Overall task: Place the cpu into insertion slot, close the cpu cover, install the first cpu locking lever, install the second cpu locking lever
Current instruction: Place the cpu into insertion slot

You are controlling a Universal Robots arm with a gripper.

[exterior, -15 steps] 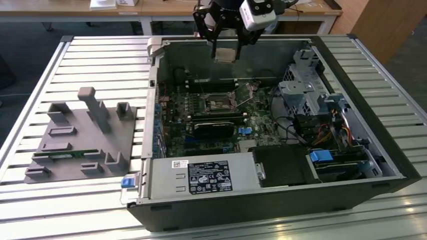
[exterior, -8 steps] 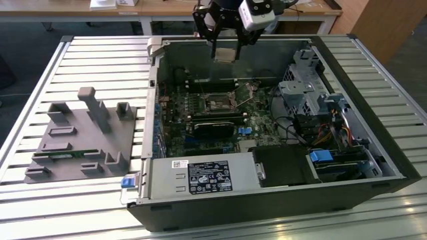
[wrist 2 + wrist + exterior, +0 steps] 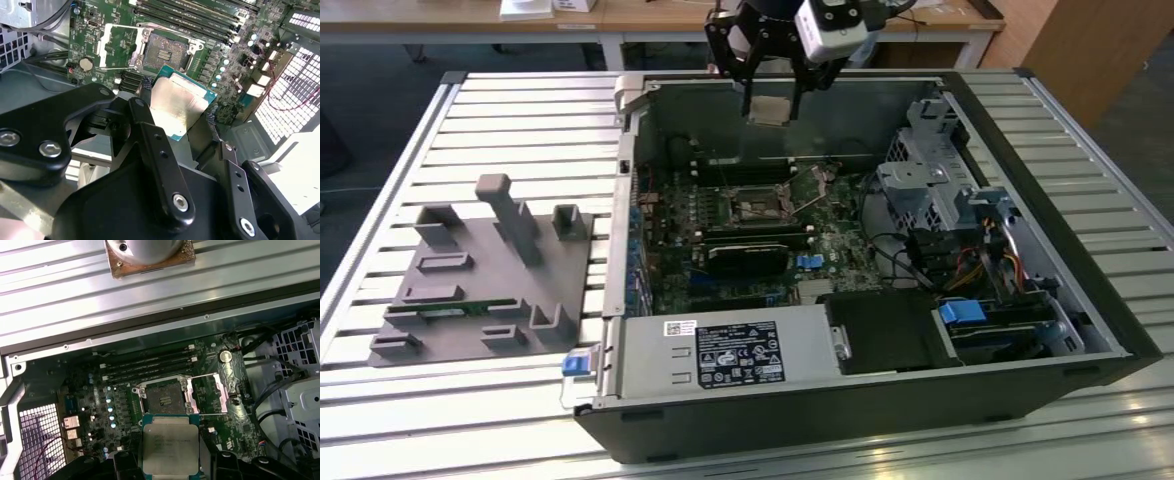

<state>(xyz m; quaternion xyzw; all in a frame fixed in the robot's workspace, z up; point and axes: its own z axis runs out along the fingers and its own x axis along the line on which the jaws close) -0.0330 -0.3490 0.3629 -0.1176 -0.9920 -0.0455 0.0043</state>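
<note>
Currently memory sticks (image 3: 150,362) and cables (image 3: 907,262) are crowding the board inside the open computer case (image 3: 854,420). The insertion slot (image 3: 757,209) is lying exposed, its cpu cover (image 3: 192,396) swung open beside it. The claw (image 3: 771,105) is clenching the cpu (image 3: 770,112) by two edges, holding it above the board, well clear of the slot. The case is resting on a slatted metal tabletop (image 3: 480,130), with a grey fixture block (image 3: 467,290) at the exterior view's left.

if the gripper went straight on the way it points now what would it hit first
Likely the green board at or beside the open insertion slot, with the cpu in the gripper touching first; depth is unclear.
</note>
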